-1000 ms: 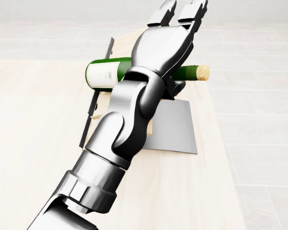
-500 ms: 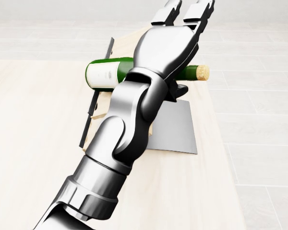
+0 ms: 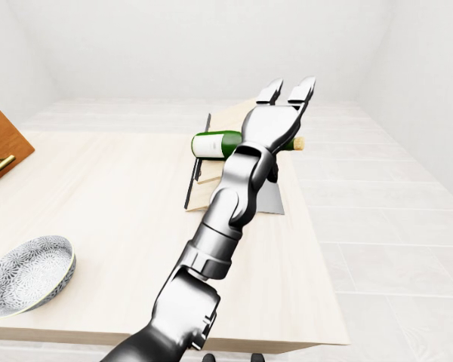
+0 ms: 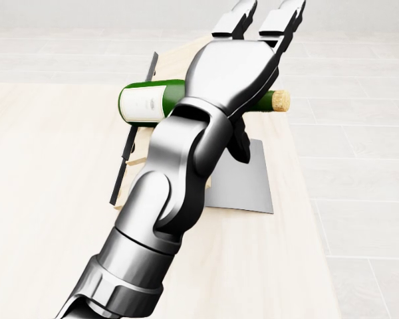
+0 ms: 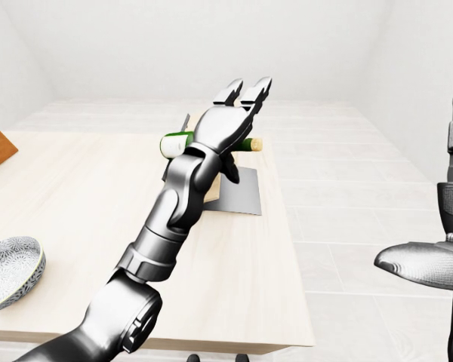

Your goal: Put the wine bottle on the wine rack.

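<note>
Lying on its side across the top of the wine rack [image 4: 243, 179], the wine bottle [image 4: 146, 101] has its white label toward the left of the head view and its cork end poking out to the right. The rack is a grey metal plate with a pale wooden piece and a dark strip beside it, standing on the desk [image 3: 98, 196] near its right edge.

The left hand [image 4: 229, 66] is stretched out right over the middle of the bottle, hiding most of the green glass. Its fingers [image 4: 282, 20] are straight and spread, pointing up and away past the bottle, not wrapped around anything. A dark thumb hangs down below the palm against the grey plate. Whether the palm actually touches the bottle, I can't tell.

The head view is basically all arm, rack and bottle. The eye views pull way back: the left-eye one shows a patterned bowl [image 3: 26, 273] at the desk's lower left and a wooden cabinet [image 3: 1, 147] with brass handles at the left edge. Only the right-eye view catches the right arm [image 5: 438, 249] at its right edge, well apart from the desk; the hand itself is only partly visible.
</note>
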{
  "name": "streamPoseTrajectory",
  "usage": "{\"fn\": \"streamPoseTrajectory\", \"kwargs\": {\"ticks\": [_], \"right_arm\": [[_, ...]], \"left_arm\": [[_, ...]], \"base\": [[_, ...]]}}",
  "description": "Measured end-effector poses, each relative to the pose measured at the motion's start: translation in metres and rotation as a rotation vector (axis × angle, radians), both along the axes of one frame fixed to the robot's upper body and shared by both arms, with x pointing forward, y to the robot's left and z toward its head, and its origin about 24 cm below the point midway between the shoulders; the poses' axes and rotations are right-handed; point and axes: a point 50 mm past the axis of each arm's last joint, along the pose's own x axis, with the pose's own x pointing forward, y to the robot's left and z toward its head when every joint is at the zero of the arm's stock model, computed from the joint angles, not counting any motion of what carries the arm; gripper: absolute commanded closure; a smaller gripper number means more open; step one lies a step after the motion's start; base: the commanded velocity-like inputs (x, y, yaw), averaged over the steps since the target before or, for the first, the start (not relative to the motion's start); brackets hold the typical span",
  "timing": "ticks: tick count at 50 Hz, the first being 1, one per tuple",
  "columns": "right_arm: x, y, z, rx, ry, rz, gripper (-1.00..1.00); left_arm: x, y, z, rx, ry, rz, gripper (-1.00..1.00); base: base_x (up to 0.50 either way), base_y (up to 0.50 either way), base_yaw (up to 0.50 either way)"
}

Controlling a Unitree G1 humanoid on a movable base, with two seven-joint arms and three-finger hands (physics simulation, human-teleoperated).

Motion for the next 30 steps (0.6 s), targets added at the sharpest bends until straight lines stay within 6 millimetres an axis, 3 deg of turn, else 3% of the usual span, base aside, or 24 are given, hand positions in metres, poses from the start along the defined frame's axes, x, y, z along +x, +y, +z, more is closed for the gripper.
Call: {"fn": "streamPoseTrajectory", "kwargs": {"ticks": [30], "right_arm": [[0.000, 0.000, 0.002, -0.004, -0.006, 0.004, -1.00]], "left_arm": [[-0.032, 0.006, 0.032, 0.106, -0.077, 0.025, -1.00]], "base": [[0.00, 0.00, 0.00]]}}
